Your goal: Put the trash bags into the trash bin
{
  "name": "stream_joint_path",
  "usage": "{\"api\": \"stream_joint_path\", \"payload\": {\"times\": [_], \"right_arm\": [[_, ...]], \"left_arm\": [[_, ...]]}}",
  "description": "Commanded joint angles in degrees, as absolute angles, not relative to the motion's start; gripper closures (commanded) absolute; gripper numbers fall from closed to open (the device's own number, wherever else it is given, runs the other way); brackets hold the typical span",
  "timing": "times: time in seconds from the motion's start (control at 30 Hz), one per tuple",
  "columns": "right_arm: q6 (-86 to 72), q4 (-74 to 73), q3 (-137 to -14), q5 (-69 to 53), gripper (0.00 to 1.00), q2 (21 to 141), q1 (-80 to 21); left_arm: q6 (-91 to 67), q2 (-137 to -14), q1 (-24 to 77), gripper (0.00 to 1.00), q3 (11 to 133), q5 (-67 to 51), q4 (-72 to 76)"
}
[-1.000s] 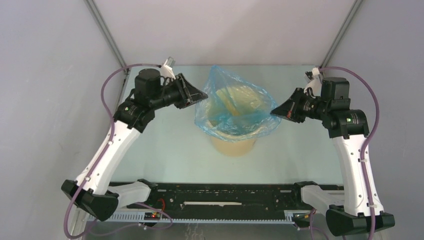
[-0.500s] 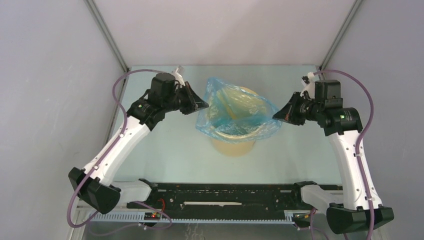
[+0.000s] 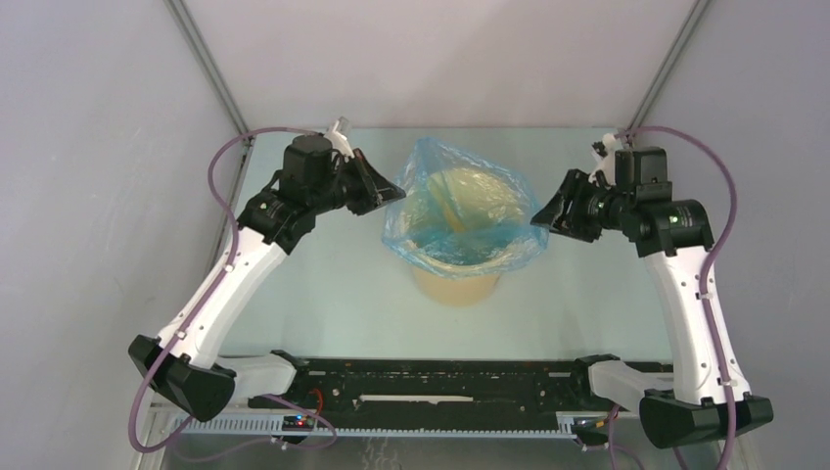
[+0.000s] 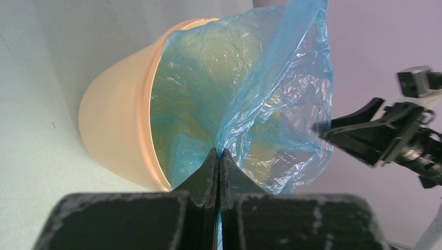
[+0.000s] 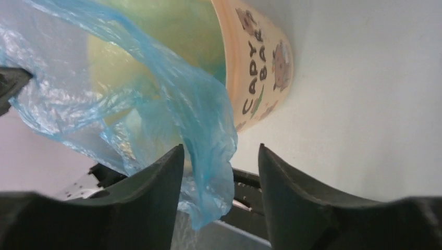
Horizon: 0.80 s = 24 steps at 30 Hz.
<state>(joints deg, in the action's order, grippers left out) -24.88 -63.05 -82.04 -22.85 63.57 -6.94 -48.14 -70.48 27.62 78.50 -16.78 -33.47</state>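
Note:
The tan trash bin (image 3: 455, 284) stands mid-table with the light-blue trash bag (image 3: 460, 211) lining it, the film's edges standing up above the rim. My left gripper (image 3: 399, 189) is at the bag's left edge. In the left wrist view it (image 4: 219, 152) is shut on a fold of the bag (image 4: 260, 94) beside the bin (image 4: 114, 130). My right gripper (image 3: 541, 217) is at the bag's right edge. In the right wrist view it (image 5: 220, 147) is open, and a loose flap of the bag (image 5: 193, 104) hangs between its fingers next to the bin (image 5: 260, 67).
A black rail (image 3: 440, 387) with both arm bases runs along the near edge. Grey walls and two slanted frame posts (image 3: 210, 69) close in the table at the back and sides. Purple cables (image 3: 220, 162) loop off each arm.
My right gripper has opened and let go of the bag's right edge. My left gripper has shut on the bag's left edge and shifted slightly.

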Motion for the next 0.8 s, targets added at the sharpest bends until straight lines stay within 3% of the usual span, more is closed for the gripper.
{"api": "stream_joint_path", "payload": {"times": [0.0, 0.1, 0.2, 0.37, 0.43, 0.53, 0.77], "right_arm": [[-21.2, -69.8, -96.4, -12.9, 0.28, 64.2, -8.0], [-21.5, -73.0, -106.1, -10.3, 0.20, 66.6, -10.3], [-23.7, -72.3, -111.8, -3.5, 0.20, 69.9, -20.8], [-26.1, -65.1, -111.3, -0.2, 0.46, 78.1, -36.6], [-26.2, -62.2, -109.1, 2.7, 0.52, 80.8, -41.3], [-25.5, -54.2, -99.8, 3.6, 0.52, 82.8, -45.9], [-25.7, -42.6, -84.3, 9.8, 0.58, 85.8, -47.7]], "left_arm": [[-49.7, -68.9, 27.4, 1.00, 79.4, -18.6, -31.1], [-50.9, -68.2, 27.5, 1.00, 77.8, -19.5, -30.3], [-51.3, -67.4, 27.5, 1.00, 76.9, -19.5, -29.9], [-52.4, -65.8, 27.5, 1.00, 76.5, -16.7, -29.4], [-52.8, -64.7, 27.5, 1.00, 75.8, -15.2, -28.8], [-52.9, -65.1, 27.4, 1.00, 75.6, -15.0, -29.2], [-56.0, -67.5, 27.4, 1.00, 74.9, -13.6, -31.8]]}}
